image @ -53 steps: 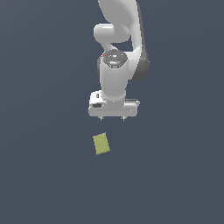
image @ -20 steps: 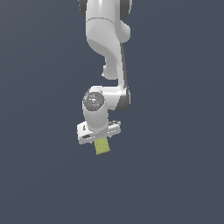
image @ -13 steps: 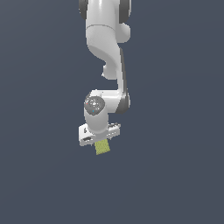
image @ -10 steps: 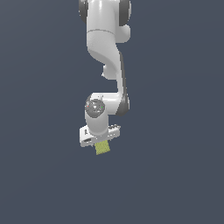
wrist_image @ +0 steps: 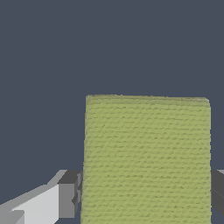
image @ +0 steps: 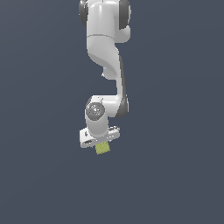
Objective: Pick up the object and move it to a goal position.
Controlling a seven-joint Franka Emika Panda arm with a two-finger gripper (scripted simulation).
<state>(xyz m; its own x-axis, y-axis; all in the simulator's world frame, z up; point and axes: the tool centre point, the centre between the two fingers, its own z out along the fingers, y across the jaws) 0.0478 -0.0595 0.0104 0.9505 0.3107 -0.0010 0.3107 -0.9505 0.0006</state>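
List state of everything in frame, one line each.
block: sits between the two fingers, one at each side face, upper part sticking out past them; the rest is under the gripper in the exterior view.
gripper: pointing down, fingers against the block's sides; looks shut on it.
arm: reaching down from the top of the exterior view.

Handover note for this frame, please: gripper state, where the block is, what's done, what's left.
Gripper: lowered over the block, one finger pad at each side of it; whether they press it yet cannot be told.
Block: under the gripper, partly covered by it in the exterior view.
Done: approach and alignment.
Left: confirm the grasp, lift, carry to the goal. No goal marker shows in either view.
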